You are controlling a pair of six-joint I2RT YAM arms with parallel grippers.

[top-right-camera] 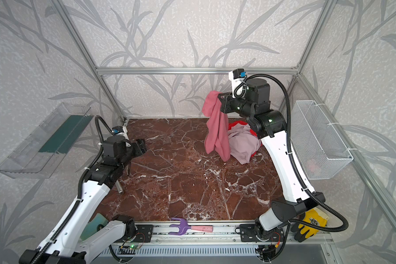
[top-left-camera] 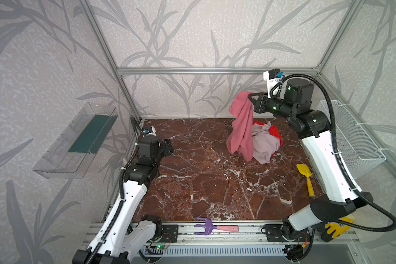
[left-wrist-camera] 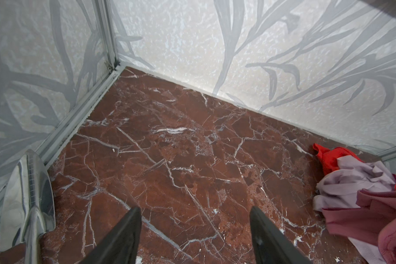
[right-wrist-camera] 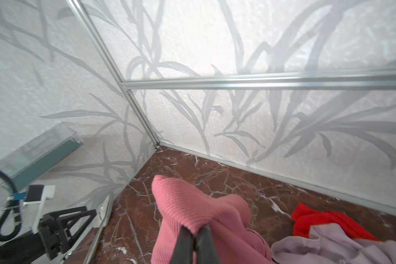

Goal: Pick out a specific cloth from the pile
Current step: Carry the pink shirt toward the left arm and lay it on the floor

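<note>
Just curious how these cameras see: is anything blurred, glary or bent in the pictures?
Both top views: sharp, evenly lit. Right wrist view: the wall looks soft and washed out, the cloth in the right gripper crisp. Left wrist view: the shiny metal tool mirrors its surroundings.

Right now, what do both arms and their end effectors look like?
The left arm and right arm: white shells, black joints, black corrugated hoses zip-tied alongside. The left end effector and right end effector: slim black tapering fingers.
</note>
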